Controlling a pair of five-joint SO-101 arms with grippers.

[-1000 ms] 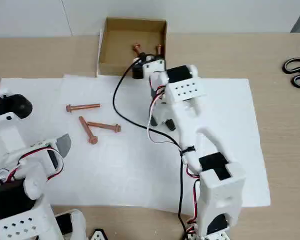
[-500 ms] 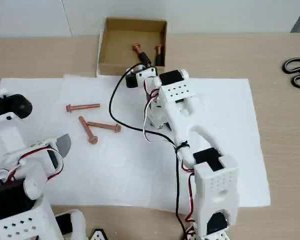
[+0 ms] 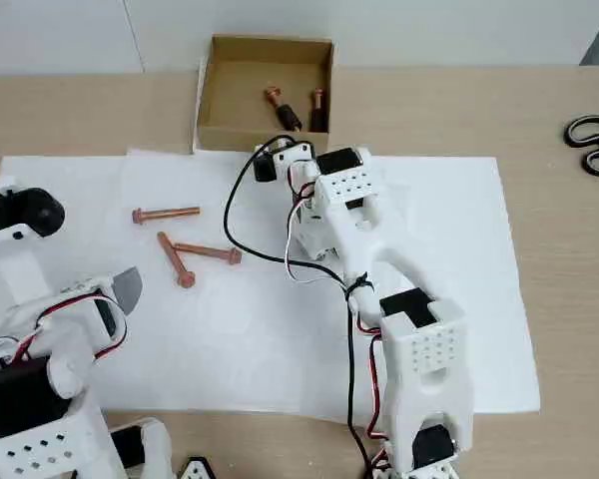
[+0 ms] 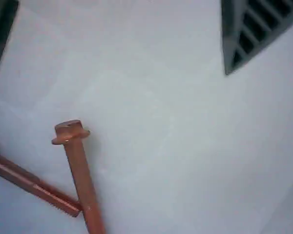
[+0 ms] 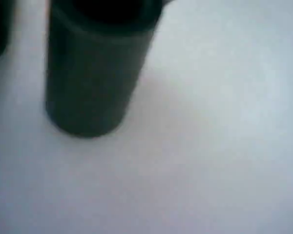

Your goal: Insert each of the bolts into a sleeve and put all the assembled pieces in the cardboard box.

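Two sleeved copper bolts rest in brown cardboard box; right gripper, grip indeterminate, has withdrawn; left gripper spread open; three bare bolts await black sleeves.

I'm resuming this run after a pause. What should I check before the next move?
1. Box holds two assembled pieces: ok.
2. All bolts sleeved: not ok, three lie bare on the paper.
3. Bare bolts apart: not ok, two touch.
4. Sleeve upright: ok.
5. Left end effector open: ok.
6. Sleeves for all three: cannot tell.
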